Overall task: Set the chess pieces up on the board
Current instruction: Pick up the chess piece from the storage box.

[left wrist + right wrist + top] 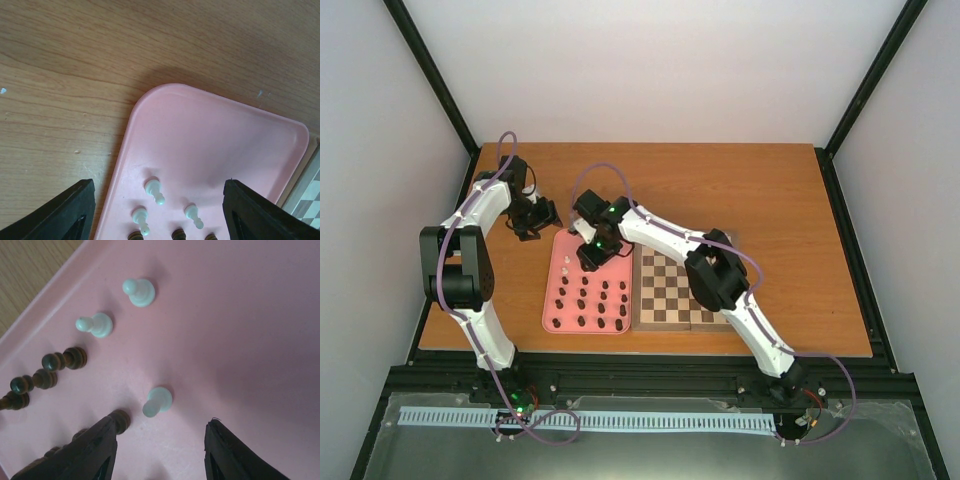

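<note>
The right gripper [160, 452] hangs low over the tray [240, 330], jaws partly apart with nothing between them. Only its wrist view shows how close things are. One of three white pawns [157, 401] stands just ahead of the gap, and one of the dark pieces [120, 419] stands just beside the left finger. The left gripper [160, 222] is wide and empty above the tray's far corner and the table [740, 190]. Only the top view shows the whole layout: dark pieces stand in rows on the near part of the tray. The board [665, 295] lies just beside the tray on the right, partly under the right arm.
</note>
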Controlling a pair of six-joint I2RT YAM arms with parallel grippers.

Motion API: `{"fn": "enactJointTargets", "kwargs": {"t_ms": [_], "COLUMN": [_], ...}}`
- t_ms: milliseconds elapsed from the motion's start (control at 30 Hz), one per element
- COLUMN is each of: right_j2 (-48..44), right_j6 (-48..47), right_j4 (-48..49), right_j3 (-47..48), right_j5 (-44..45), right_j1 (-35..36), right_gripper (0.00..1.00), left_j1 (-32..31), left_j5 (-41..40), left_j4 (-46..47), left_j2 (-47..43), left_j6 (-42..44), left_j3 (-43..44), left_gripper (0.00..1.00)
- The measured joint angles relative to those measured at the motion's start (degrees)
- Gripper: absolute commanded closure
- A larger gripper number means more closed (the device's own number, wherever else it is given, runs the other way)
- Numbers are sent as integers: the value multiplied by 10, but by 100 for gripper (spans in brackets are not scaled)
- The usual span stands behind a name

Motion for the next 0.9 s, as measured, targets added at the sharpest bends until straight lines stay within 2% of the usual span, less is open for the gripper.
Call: {"fn": "enactJointTargets", "kwargs": {"t_ms": [400, 533, 800, 900], "right_j2": [34, 38, 38, 38], "right_j6": [0, -1, 0, 1], "right_j4": [1, 0, 0, 0], "right_j3": [37, 37, 37, 37], "right_j5": [-2, -2, -4, -5], "right_j1": [0, 0, 0, 0], "right_gripper": [63, 73, 84, 94], "left_j1": [0, 0, 0, 0], "left_j5": [4, 6, 10, 10], "left_j4": [0, 1, 1, 1], "left_j2": [0, 0, 0, 0], "left_j6": [0, 0, 0, 0], "left_j3": [-1, -3, -5, -5], "left_gripper": [21, 21, 21, 21]}}
